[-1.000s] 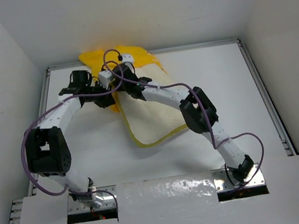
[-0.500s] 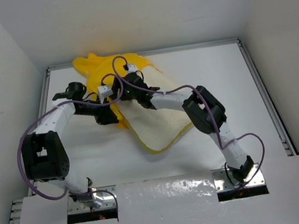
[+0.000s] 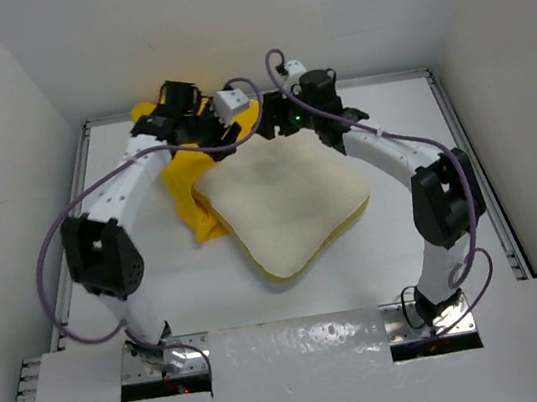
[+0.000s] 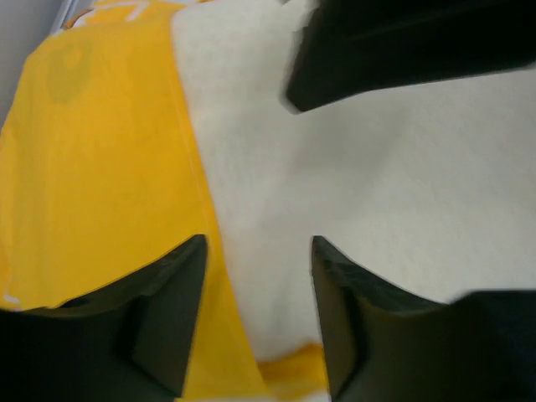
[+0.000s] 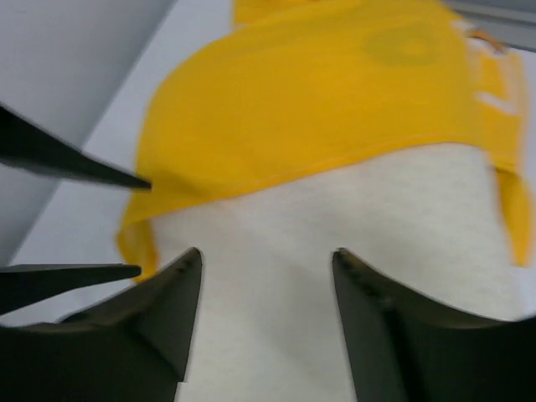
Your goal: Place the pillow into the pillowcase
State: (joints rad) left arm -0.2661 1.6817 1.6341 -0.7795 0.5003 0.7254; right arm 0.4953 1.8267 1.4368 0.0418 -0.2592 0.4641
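The cream-white pillow (image 3: 284,204) lies flat in the middle of the table, its yellow trim showing along the near edge. The yellow pillowcase (image 3: 183,183) is bunched over the pillow's far-left end and trails down its left side. My left gripper (image 3: 221,132) and right gripper (image 3: 275,125) hover side by side above that covered end, tips toward each other. In the left wrist view the gripper (image 4: 257,244) is open over the pillow (image 4: 377,184) beside the pillowcase (image 4: 100,167) edge. The right gripper (image 5: 268,253) is open over bare pillow (image 5: 335,218), with the pillowcase (image 5: 318,100) hem just beyond.
White walls close in the table on the left, far side and right, with metal rails (image 3: 462,142) along the edges. A white cover plate (image 3: 302,358) spans the near edge between the arm bases. The left gripper's fingers (image 5: 67,159) show at the left of the right wrist view.
Both grippers have risen toward the far edge and are now opening, having let go of the pillowcase. The pillow has dropped flat and shifted right, with more of it showing.
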